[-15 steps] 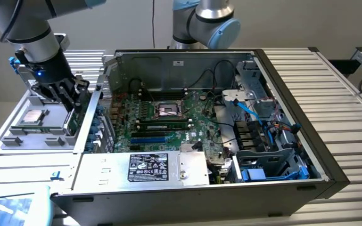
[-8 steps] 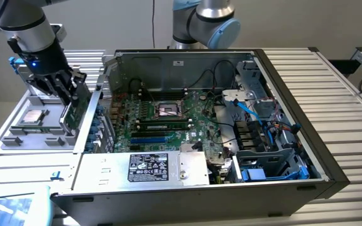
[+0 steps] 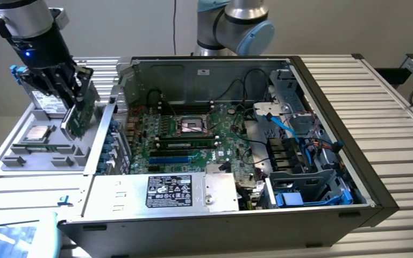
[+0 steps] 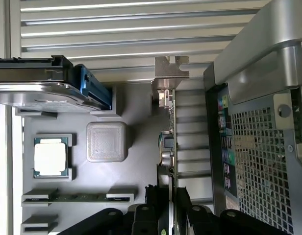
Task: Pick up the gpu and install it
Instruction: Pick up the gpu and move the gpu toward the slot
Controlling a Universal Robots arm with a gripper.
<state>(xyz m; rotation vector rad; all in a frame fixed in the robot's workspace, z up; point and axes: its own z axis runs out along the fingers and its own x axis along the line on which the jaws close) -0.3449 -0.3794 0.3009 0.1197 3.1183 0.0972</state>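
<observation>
The black pincer (image 3: 72, 97) (image 4: 171, 210) is clamped on the gpu (image 3: 79, 115) (image 4: 169, 132), a small green circuit card with a silver metal end bracket, held upright and slightly tilted. The card hangs over the grey plastic parts tray (image 3: 20, 158) (image 4: 136, 171), seemingly clear of it, just beside the open metal computer case (image 3: 350, 183), on the exterior view's left. A square silver processor chip (image 3: 38, 133) (image 4: 50, 156) lies in the tray.
</observation>
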